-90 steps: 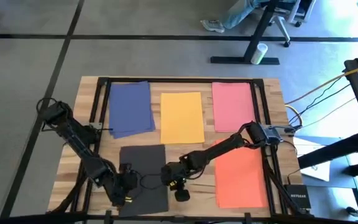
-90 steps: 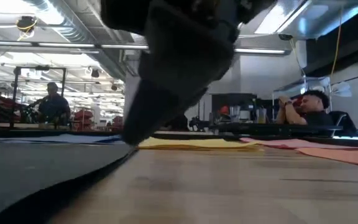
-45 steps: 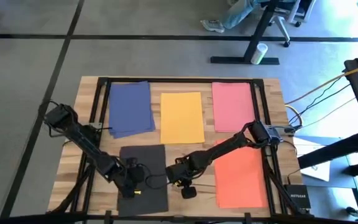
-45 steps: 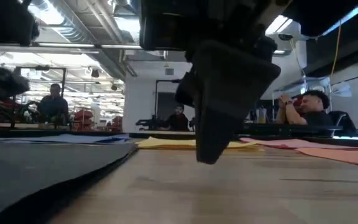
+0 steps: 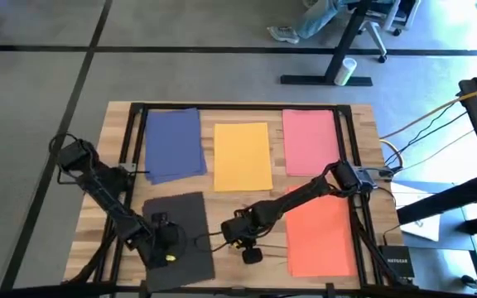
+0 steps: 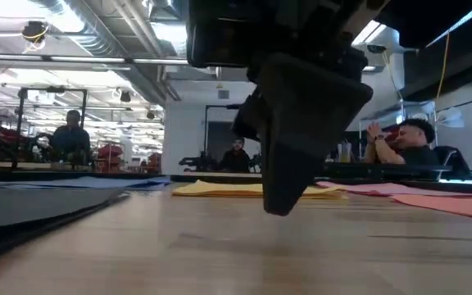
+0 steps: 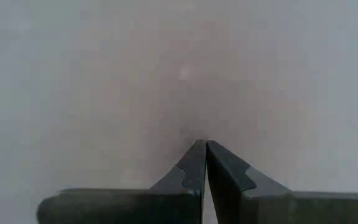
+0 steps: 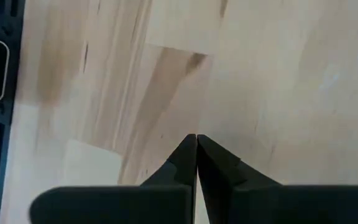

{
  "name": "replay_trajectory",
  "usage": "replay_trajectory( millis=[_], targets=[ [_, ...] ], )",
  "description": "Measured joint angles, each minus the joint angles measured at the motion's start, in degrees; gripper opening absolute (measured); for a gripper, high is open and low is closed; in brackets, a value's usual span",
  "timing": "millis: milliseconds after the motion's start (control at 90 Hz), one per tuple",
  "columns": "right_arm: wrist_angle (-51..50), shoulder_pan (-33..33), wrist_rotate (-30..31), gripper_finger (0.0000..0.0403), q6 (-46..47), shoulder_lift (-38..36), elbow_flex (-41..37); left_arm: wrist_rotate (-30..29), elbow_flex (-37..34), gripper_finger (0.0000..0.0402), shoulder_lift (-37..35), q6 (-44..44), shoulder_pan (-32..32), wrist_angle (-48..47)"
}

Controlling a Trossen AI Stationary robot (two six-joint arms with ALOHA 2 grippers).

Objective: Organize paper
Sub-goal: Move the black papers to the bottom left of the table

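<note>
From above I see my left gripper (image 5: 166,251) closed, pressing the dark grey sheet (image 5: 178,217); the wrist view shows my right gripper (image 8: 196,142) closed over bare table (image 8: 278,93).

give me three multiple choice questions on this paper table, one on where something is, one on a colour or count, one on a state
1. Where does the yellow sheet lie?
A. between the navy blue stack and the pink stack
B. under the orange sheet
C. off the table

2. What colour is the sheet under the left gripper?
A. pink
B. dark grey-black
C. yellow

3. How do the right gripper's fingers stand?
A. wide open
B. shut on a cup
C. shut, holding nothing

Answers:
1. A: in the high view the yellow sheet sits between the navy blue stack and the pink stack.
2. B: the left gripper is over the dark grey-black sheet.
3. C: the right wrist view shows the right gripper with its tips together above bare table.
</note>
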Motion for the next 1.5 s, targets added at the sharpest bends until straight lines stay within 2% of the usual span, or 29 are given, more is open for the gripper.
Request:
replay_trajectory(
  millis=[444, 822, 1033, 1500],
  targets=[
    [0.05, 0.0, -0.04, 0.0, 0.02, 0.0, 0.01, 1.54, 1.55, 0.0, -4.23, 0.07, -0.82, -3.3],
    [0.17, 0.0, -0.04, 0.0, -0.13, 0.0, 0.02, 5.79, 1.01, 0.0, -4.11, -2.05, -3.31, -3.29],
    [0.2, 0.0, -0.02, 0.0, -0.39, 0.0, 0.02, 5.91, 0.98, 0.0, -3.59, -3.67, -4.18, -7.46],
    [0.22, 0.0, -0.02, 0.0, -0.92, 0.0, 0.04, 6.59, 1.22, 0.0, -1.44, -3.1, -4.18, -10.29]
  ],
)
